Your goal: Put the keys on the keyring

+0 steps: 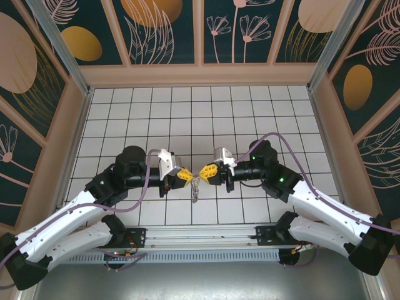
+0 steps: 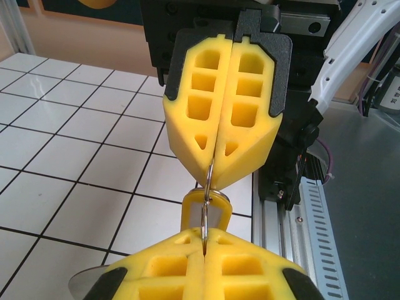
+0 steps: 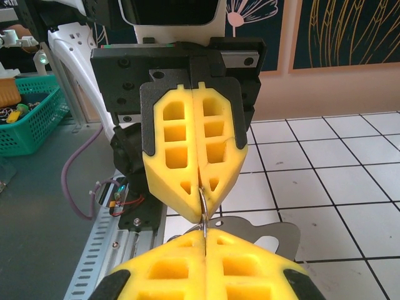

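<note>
Left gripper (image 1: 186,176) and right gripper (image 1: 206,172), both with yellow honeycomb fingers, meet tip to tip above the white tiled table (image 1: 250,112). Each pair of jaws is pressed together, pinching the thin greyish metal wire keyring (image 2: 209,180) between them. Small silvery keys (image 1: 195,189) hang just below the tips.

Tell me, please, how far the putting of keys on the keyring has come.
Done: the left end effector and the right end effector both pinch the keyring between them. In hand: the keys hang below it in a bunch. Left: whether every key is threaded I cannot tell, so threading may remain.
</note>
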You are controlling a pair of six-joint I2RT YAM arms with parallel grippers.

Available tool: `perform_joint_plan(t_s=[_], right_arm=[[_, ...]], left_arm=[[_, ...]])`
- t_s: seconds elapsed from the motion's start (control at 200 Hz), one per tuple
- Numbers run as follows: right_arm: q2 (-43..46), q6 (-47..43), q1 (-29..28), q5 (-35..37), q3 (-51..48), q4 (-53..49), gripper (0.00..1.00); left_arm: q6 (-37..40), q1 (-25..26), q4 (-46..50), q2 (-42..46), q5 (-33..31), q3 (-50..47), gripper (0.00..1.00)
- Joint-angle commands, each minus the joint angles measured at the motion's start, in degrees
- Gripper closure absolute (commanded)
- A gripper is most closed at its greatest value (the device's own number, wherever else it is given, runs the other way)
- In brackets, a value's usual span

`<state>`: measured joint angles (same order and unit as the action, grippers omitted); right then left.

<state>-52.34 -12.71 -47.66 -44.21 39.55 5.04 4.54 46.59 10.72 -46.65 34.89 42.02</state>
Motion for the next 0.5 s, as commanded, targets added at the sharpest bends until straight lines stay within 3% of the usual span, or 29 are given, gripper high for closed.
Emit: perform_joint_plan(t_s=[0.0, 0.495], right_arm=[[-0.3, 1.1, 0.4, -2.0, -0.9, 2.7, 1.0], [-1.1, 1.0, 0.5, -2.0, -0.9, 3.0, 1.0]], left_arm=[[1.2, 0.2, -0.7, 0.4, 0.4, 1.7, 1.0], [1.4, 0.3, -0.4, 0.3, 0.3, 1.7, 1.0]])
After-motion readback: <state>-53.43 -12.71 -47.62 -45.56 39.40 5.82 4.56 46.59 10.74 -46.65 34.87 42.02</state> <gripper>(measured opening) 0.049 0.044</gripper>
